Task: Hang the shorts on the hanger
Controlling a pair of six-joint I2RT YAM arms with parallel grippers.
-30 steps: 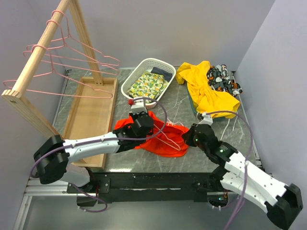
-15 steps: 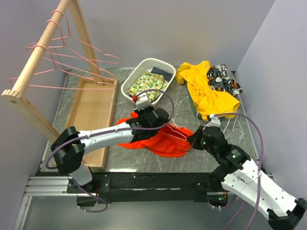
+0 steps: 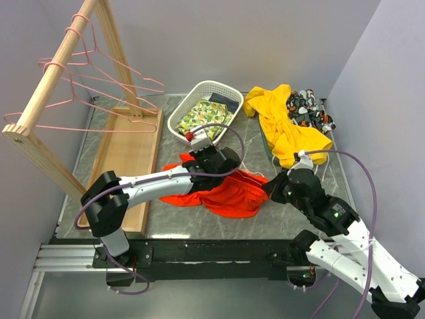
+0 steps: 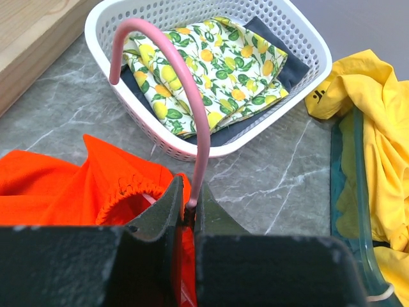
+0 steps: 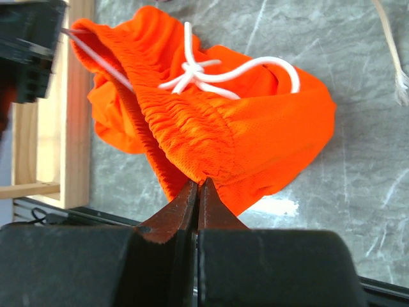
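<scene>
The orange-red shorts (image 3: 232,197) lie bunched on the marble table between both arms, white drawstring (image 5: 211,71) on top. My left gripper (image 4: 188,192) is shut on the base of the pink hanger's hook (image 4: 182,77), right at the shorts' gathered waistband (image 4: 131,192). The hanger's body is mostly hidden inside the fabric; one thin wire (image 5: 96,54) runs into the waist opening. My right gripper (image 5: 198,184) is shut on the elastic waistband (image 5: 185,128) at the shorts' right end, pulling it taut. From above, the left gripper (image 3: 224,163) and right gripper (image 3: 272,188) sit at opposite ends of the shorts.
A white basket (image 3: 178,114) with a lemon-print cloth (image 3: 206,118) stands just behind the shorts. A yellow garment (image 3: 285,129) and a patterned cloth (image 3: 311,109) lie back right on a teal tray (image 4: 348,160). A wooden rack (image 3: 56,73) with pink hangers (image 3: 106,100) stands left.
My left gripper has carried the hanger rightward so its body sits inside the shorts. My right gripper has drawn back to the right with the waistband, stretching the fabric.
</scene>
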